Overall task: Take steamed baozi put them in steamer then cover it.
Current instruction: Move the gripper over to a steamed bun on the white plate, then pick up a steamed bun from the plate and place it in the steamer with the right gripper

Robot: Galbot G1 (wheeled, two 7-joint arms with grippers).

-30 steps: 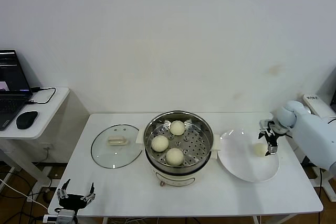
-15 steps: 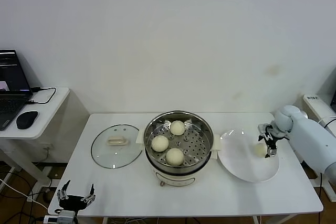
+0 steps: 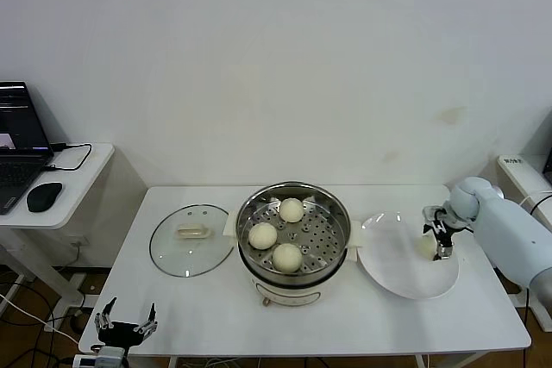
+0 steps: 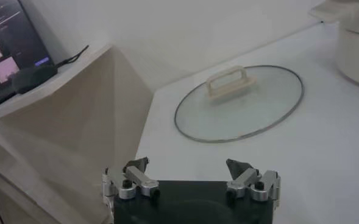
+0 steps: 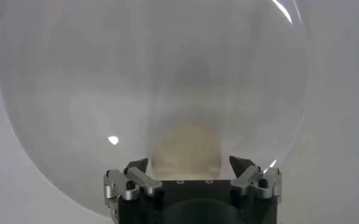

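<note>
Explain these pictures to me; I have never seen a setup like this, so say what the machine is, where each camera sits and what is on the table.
This is a two-armed robot. The wide picture comes from a camera on its head, looking down at a white table. The other two come from cameras on its wrists, so each shows that arm's own gripper at the edge.

In the middle stands a steel steamer with three baozi inside. Its glass cover lies flat beside it. On the other side is a white plate holding the last baozi.

The right gripper is down over that bun, its fingers on either side of it; nothing is lifted yet. The left gripper waits open at the table's near corner, empty.
</note>
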